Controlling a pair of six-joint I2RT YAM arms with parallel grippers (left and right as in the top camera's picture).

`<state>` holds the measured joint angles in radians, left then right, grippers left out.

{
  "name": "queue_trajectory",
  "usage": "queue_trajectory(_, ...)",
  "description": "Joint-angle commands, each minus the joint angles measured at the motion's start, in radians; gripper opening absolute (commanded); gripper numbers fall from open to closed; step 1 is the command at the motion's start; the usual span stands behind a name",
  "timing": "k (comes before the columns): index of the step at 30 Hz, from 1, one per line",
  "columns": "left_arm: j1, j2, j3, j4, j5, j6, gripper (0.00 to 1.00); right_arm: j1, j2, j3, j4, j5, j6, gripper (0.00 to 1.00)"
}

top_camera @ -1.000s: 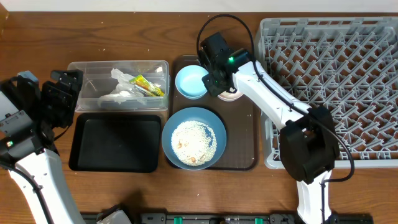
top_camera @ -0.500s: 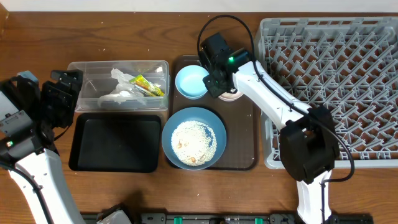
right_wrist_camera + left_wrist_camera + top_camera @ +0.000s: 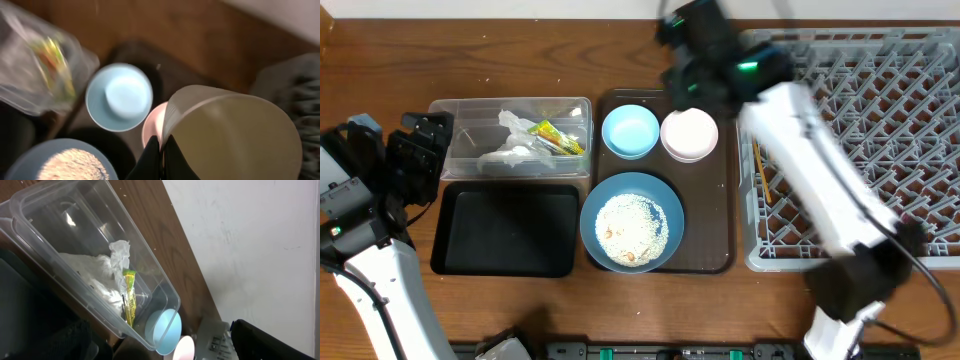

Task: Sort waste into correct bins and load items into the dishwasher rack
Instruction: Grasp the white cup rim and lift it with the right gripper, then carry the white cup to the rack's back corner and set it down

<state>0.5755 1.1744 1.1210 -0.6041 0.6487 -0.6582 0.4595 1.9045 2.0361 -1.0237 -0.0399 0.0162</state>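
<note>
Clear tub (image 3: 510,102) holds the crumpled napkin (image 3: 508,152) and yellow-green wrapper (image 3: 558,138). The black tray (image 3: 505,228) lies just in front of it. On the brown serving tray (image 3: 710,220), the large dark blue bowl (image 3: 595,205) carries rice scraps (image 3: 631,228); the light blue bowl (image 3: 629,131) and pink bowl (image 3: 689,135) sit side by side behind it. Chopsticks (image 3: 760,172) lie in the dishwasher rack (image 3: 880,90) near its left edge. The right end effector (image 3: 160,152) is pressed together, pinching the white cup (image 3: 230,135) by its rim above the pink bowl. The left end effector (image 3: 420,150) is spread, beside the tub's end.
</note>
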Motion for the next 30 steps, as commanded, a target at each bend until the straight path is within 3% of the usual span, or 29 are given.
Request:
queue_trajectory(1, 0.006, 0.001, 0.009, -0.002, 0.009, -0.002, 0.91, -0.144, -0.031, 0.017, -0.019, -0.225, -0.041, 0.01)
queue_trajectory(6, 0.006, 0.001, 0.009, -0.002, 0.009, -0.002, 0.91, -0.349, 0.012, 0.002, -0.050, -0.624, -0.105, 0.01)
queue_trajectory(14, 0.006, 0.001, 0.009, -0.002, 0.009, -0.002, 0.91, -0.498, 0.141, -0.043, -0.070, -0.997, -0.251, 0.01)
queue_trajectory(20, 0.006, 0.001, 0.009, -0.002, 0.009, -0.002, 0.91, -0.509, 0.224, -0.043, -0.070, -1.032, -0.283, 0.01)
queue_trajectory(30, 0.006, 0.001, 0.009, -0.002, 0.009, -0.002, 0.91, -0.509, 0.281, -0.044, -0.073, -0.896, -0.287, 0.01)
